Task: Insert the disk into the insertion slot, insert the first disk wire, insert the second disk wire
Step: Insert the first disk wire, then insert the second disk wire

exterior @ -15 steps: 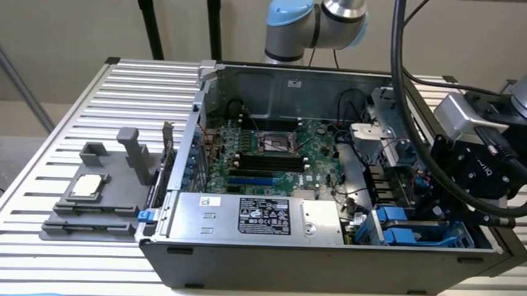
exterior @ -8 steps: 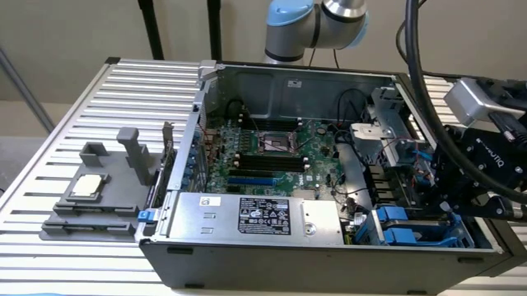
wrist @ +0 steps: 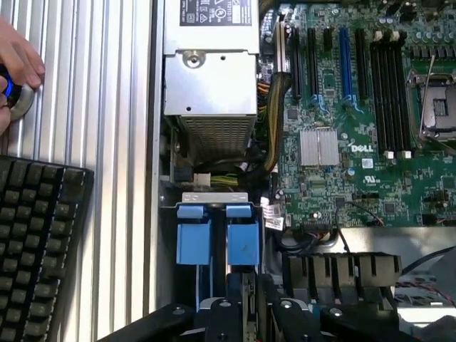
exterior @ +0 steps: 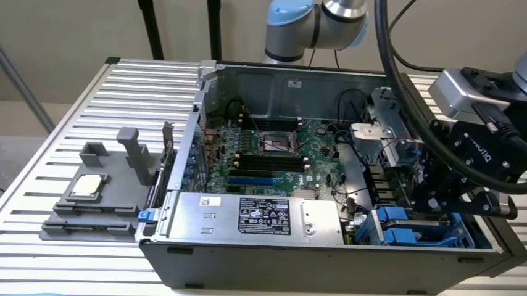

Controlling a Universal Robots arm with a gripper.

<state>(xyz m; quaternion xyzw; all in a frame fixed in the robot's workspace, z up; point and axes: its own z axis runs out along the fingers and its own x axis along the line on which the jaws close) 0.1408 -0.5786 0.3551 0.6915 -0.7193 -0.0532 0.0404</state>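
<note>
The disk, in its blue carrier, stands edge-up inside the insertion slot, the grey-metal bay at the case's corner, beside another blue carrier. In the exterior view the blue carriers show low at the case's right. My gripper hangs just over the disk's end, with its fingers a little apart on either side of the thin edge. From outside, the black gripper sits directly above the bay. Which cables are the disk wires I cannot tell.
The silver power-supply box lies beside the bay, with yellow and black cables between them. The green motherboard fills the case floor. A grey fixture stands on the slatted table. In the wrist view a keyboard and a hand are nearby.
</note>
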